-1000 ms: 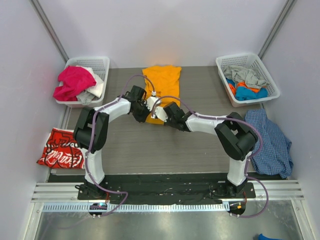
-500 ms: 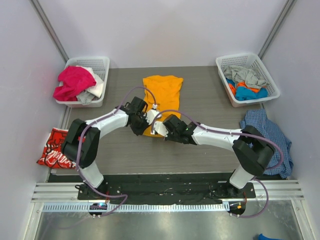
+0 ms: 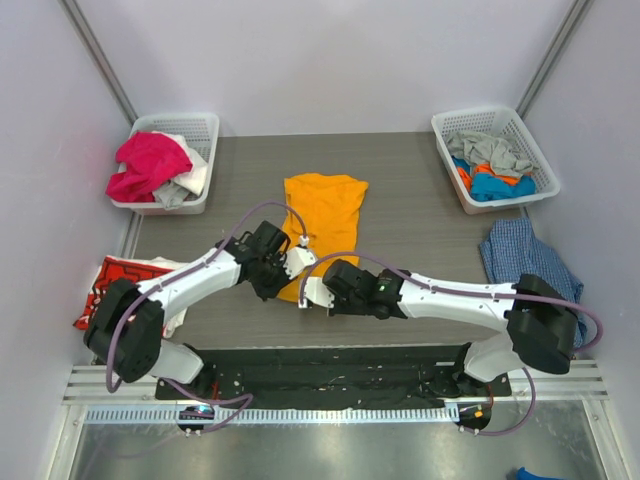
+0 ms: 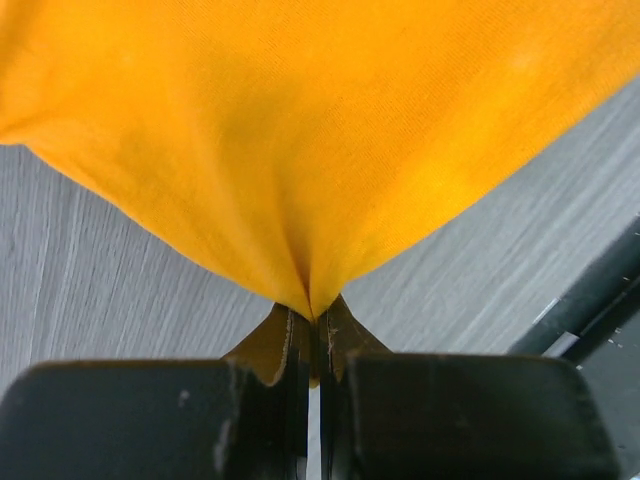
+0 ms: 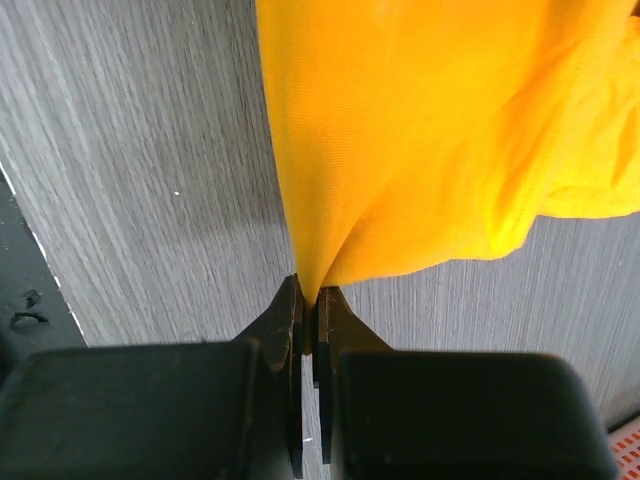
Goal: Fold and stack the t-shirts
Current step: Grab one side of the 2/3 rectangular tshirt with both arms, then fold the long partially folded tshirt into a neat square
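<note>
Two-handed, pinches near hem of orange-yellow t-shirt (image 3: 322, 205) spread at worktop (image 3: 430, 262) centre, left gripper (image 4: 313, 325) at its 7 o'clock corner, right gripper (image 5: 309, 305) at 5 o'clock, jaws clamped tight on cloth.

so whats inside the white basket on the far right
The white basket holds a crumpled grey garment on top, a blue one and a bit of orange cloth. Whatever lies beneath those is covered.

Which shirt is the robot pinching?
The orange t-shirt mid-table: both the left gripper and right gripper pinch its near edge. The red t-shirt and checked shirt lie untouched at the sides.
</note>
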